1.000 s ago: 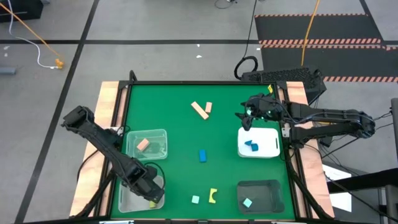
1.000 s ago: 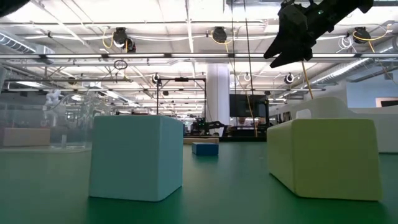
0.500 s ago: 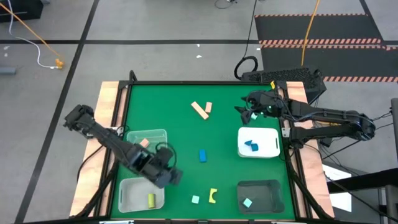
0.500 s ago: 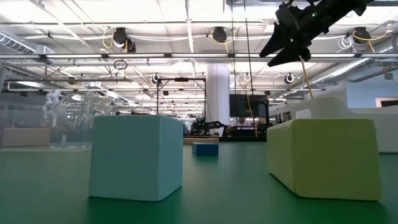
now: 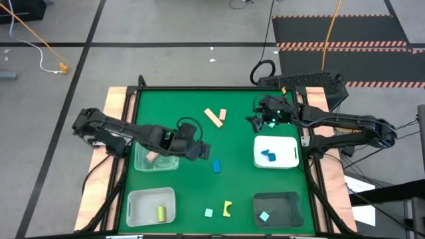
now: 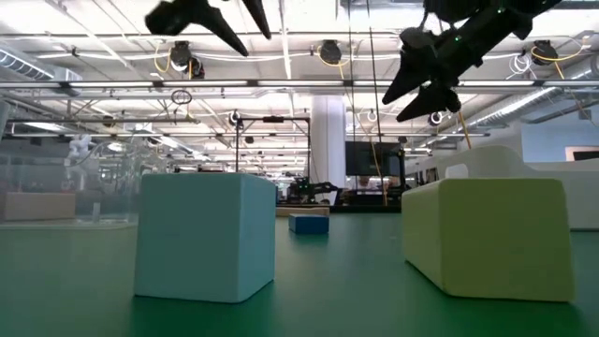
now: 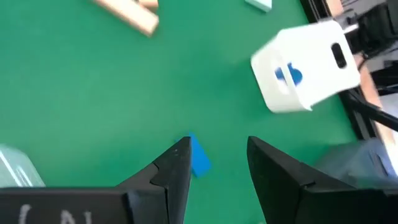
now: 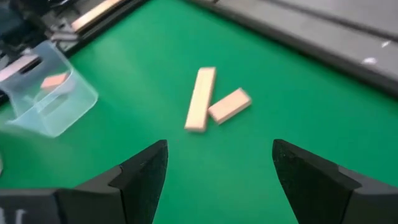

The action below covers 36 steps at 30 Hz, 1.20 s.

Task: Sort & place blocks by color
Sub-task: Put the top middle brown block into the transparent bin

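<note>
My left gripper [image 5: 201, 151] [image 7: 217, 165] hangs open above the table's middle, with a blue block [image 5: 216, 166] [image 7: 199, 155] lying flat just beside its fingertips. My right gripper [image 5: 254, 121] [image 8: 217, 168] is open in the air at the far right, facing two tan blocks [image 5: 214, 117] [image 8: 201, 98] that lie side by side on the mat. A teal block [image 5: 208, 212] [image 6: 206, 234] and a yellow-green block [image 5: 228, 208] [image 6: 491, 234] rest near the near edge. Another light teal block [image 5: 270, 123] lies beside the right gripper.
The clear tray [image 5: 171, 143] holds a tan block [image 5: 152, 157]. The near-left tray [image 5: 136, 199] holds a yellow-green block [image 5: 161, 213]. Blue blocks [image 5: 267, 155] lie in the white tray [image 5: 289, 149], and the dark tray [image 5: 285, 199] holds a teal block [image 5: 264, 216]. Green mat lies between the trays.
My left gripper has swung up from over the near-left tray toward the table's middle and now hangs by the blue block, entering the low view at the top. My right gripper has drifted from the white tray's far edge toward the tan blocks and tipped downward.
</note>
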{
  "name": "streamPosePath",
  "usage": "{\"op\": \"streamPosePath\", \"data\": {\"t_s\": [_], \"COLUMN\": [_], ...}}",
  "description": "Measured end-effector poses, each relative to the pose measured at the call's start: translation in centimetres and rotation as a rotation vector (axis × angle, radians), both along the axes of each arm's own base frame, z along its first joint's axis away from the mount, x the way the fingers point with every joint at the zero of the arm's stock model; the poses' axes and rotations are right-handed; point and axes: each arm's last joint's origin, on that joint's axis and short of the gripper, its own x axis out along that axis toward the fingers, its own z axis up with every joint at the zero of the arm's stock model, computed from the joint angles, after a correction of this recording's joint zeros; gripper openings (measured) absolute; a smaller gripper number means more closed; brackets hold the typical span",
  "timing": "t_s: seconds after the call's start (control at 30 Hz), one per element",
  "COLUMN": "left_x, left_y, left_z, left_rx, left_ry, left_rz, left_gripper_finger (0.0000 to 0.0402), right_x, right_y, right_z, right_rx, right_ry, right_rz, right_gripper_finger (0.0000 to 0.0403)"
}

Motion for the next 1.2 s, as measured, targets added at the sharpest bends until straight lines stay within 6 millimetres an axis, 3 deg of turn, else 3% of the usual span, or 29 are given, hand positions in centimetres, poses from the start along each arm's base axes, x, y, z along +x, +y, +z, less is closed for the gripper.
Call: {"op": "streamPosePath", "data": {"t_s": [0.2, 0.57, 0.83, 1.2], "left_x": [0.5, 1.6, 1.8, 0.2], "left_y": [3.0, 8.3, 11.1, 12.2], "left_z": [0.0, 0.3, -0.8, -0.9], "left_rx": [0.183, 0.600, 0.684, 0.619], "left_ry": [0.094, 0.273, 0.402, 0.518], "left_rz": [-0.150, -0.608, -0.839, -0.856], "left_gripper_finger": [0.0157, 0.0157, 0.0157, 0.0157], "right_x": [0.7, 1.2, 2.0, 4.4], "right_y": [-0.1, -0.3, -0.1, 0.1], "right_z": [-0.8, -0.1, 1.0, -0.4], "right_rx": [0.035, 0.069, -0.014, -0.069], "right_ry": [0.025, -0.094, -0.203, -0.199], "right_rz": [0.038, -0.014, 0.033, -0.031], "right_gripper_finger": [0.0279, 0.0279, 0.0279, 0.0279]}}
